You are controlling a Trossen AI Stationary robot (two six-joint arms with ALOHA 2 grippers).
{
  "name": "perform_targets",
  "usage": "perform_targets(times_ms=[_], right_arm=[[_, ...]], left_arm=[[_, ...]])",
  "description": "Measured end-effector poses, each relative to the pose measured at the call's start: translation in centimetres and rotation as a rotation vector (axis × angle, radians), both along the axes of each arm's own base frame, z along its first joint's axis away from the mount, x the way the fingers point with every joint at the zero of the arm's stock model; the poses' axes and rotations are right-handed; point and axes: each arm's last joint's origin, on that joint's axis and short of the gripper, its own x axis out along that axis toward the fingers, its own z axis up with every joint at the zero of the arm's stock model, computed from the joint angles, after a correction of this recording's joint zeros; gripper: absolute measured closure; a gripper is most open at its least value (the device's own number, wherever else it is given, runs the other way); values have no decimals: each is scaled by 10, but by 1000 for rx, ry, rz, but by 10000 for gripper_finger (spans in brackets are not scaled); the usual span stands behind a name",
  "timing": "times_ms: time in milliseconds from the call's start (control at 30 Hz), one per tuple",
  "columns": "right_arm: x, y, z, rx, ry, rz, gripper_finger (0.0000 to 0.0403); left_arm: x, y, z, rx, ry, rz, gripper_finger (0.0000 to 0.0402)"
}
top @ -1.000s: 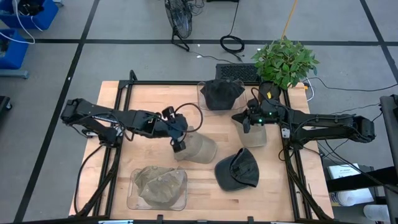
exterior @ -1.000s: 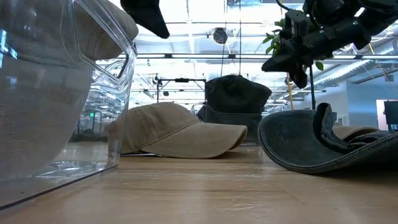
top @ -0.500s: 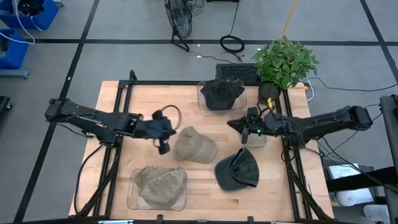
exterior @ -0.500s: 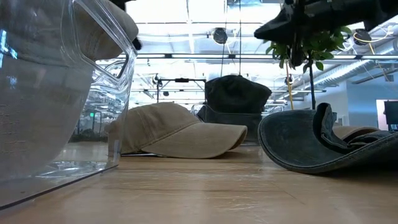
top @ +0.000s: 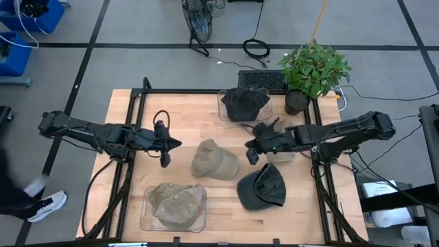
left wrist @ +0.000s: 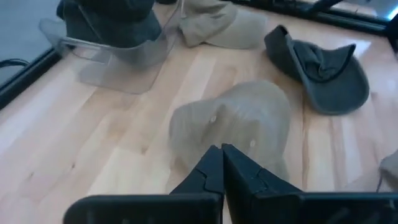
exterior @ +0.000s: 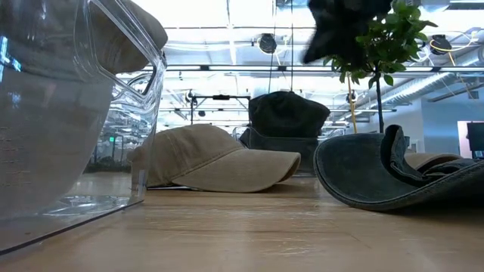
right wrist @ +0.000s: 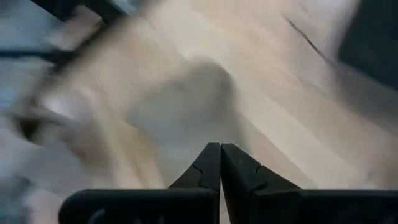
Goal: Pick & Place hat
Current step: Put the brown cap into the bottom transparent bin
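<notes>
A tan hat (top: 214, 159) lies crown up on the wooden table near its middle; the low view shows the tan hat (exterior: 219, 159) resting on its brim and lower edge. My left gripper (top: 178, 144) is shut and hovers left of it, fingers pointing at it; in the left wrist view the shut left gripper (left wrist: 222, 154) is short of the tan hat (left wrist: 239, 121). My right gripper (top: 248, 147) is shut and hovers just right of the hat, above the table. In the blurred right wrist view the right gripper (right wrist: 219, 152) points at the hat.
A dark grey hat (top: 262, 186) lies upside down near the table's right front. Clear containers hold a black hat (top: 243, 104) at the far edge and a mottled hat (top: 175, 204) at the near left; a tan hat lies under my right arm. A potted plant (top: 314, 68) stands at the far right corner.
My left gripper has drawn back from the tan hat toward the table's left edge. My right gripper has moved from above another tan hat toward the table's left, up to the tan hat. The tan hat has stayed where it was.
</notes>
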Motion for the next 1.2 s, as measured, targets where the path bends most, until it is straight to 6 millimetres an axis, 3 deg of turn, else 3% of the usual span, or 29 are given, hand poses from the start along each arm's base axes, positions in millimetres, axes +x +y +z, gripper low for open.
perform_targets(times_ms=[167,300,500,900,1200], right_arm=[[-20,-1,-1,103,352,-213,403],[-46,6,-3,174,450,-376,403],[-77,23,-25,280,373,-557,389],[-126,61,-89,523,260,-651,294],[-131,55,-117,471,127,-679,231]], left_arm=[[-1,-1,-2,-4,16,-22,398],[-1,-1,-3,13,30,-43,392],[-1,-1,-5,23,47,-50,397],[-1,-1,-5,33,50,-55,396],[-1,-1,-4,17,44,-43,397]])
